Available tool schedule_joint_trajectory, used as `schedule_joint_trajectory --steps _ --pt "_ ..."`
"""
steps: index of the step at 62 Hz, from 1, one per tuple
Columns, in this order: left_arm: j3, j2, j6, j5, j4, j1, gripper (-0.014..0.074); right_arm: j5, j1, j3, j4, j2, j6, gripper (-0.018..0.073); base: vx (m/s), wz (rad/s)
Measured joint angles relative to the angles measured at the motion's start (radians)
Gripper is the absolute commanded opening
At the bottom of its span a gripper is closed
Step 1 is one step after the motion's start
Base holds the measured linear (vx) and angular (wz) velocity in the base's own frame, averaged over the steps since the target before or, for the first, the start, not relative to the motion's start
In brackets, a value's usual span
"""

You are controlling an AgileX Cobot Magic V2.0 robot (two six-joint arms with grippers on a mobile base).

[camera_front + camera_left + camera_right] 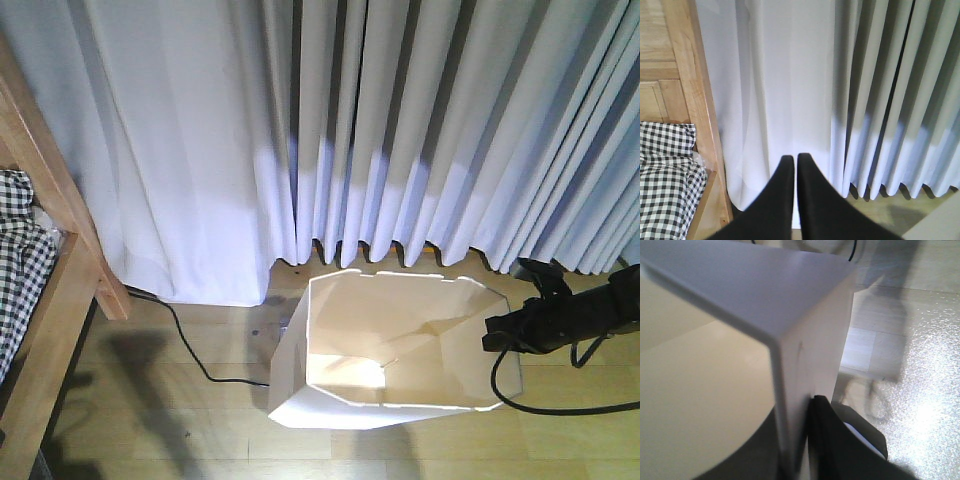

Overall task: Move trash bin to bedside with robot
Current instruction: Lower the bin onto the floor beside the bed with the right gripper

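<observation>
One white trash bin (pixel 400 350) stands on the floor, near the right. One wooden bed frame (pixel 60 250) is at the left. One black floor cable (pixel 190 345) lies between them, and one curtain (pixel 400 120) hangs at the far side.

White pleated curtains (pixel 380 120) hang to wooden floor (pixel 180 400). Black cable (pixel 190 350) runs across floor below curtain hem, near the curtains' left part.

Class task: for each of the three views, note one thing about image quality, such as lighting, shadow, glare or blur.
Front view: bright light patch inside the trash bin, soft shadows on the floor. Left wrist view: left gripper dark against pale, evenly lit curtains. Right wrist view: bin wall blurred close up, glare on the floor at right.
</observation>
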State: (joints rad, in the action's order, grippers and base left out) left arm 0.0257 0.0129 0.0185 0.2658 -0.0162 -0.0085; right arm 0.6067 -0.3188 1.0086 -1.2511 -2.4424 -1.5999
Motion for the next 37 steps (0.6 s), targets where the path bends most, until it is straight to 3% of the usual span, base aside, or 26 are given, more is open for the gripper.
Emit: schedule_joint_trajectory --steps 24,37 --pt "0.000 0.000 0.000 0.000 0.000 0.000 -0.0006 -0.236 0.068 0.105 -0.048 -0.110 -0.033 0.0001 0.00 0.00" --pt "0.000 0.000 0.000 0.000 0.000 0.000 -0.0006 -0.268 0.118 0.229 -0.055 -0.231 -0.026 0.0008 0.00 0.00"
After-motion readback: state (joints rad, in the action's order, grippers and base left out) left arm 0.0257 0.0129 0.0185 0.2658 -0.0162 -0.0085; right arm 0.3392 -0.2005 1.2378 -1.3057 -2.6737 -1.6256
